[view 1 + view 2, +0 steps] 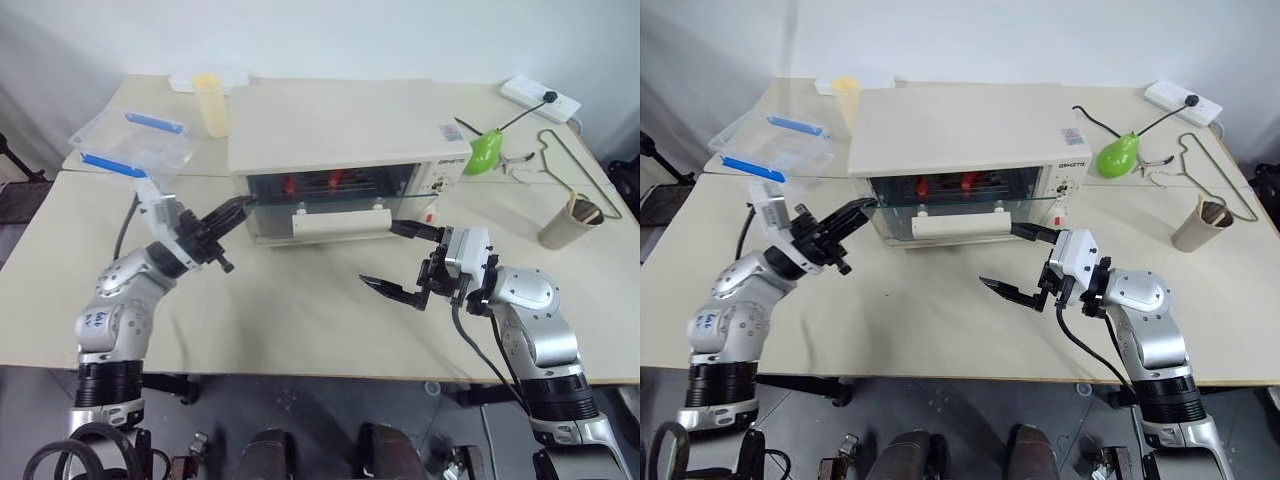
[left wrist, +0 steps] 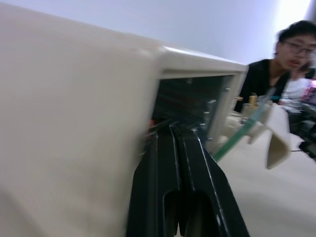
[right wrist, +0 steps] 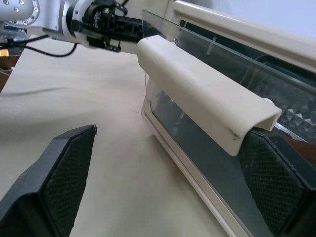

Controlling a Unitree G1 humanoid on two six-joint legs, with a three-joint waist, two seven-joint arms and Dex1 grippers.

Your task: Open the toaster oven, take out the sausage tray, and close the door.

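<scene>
left gripper [image 1: 236, 208]: fingers pressed together, tips pushed into the gap at the left end of the half-lowered door [image 1: 340, 205], at the front corner of the toaster oven [image 1: 330, 130]; whether anything is pinched between them cannot be told. right gripper [image 1: 400, 260]: fingers spread wide, one finger near the right end of the door's cream bar handle [image 3: 197, 91], the other low over the table [image 1: 300, 310], nothing held. the door stands partly open, glass tilted outward. the sausage tray [image 1: 320, 185] lies inside the oven behind the glass, red sausages showing. around the oven: a clear plastic box with blue clips [image 1: 135, 140] and a yellow cup [image 1: 212, 103] to its left, a green pear-shaped object [image 1: 484, 152] and a paper cup [image 1: 570, 222] to its right.
</scene>
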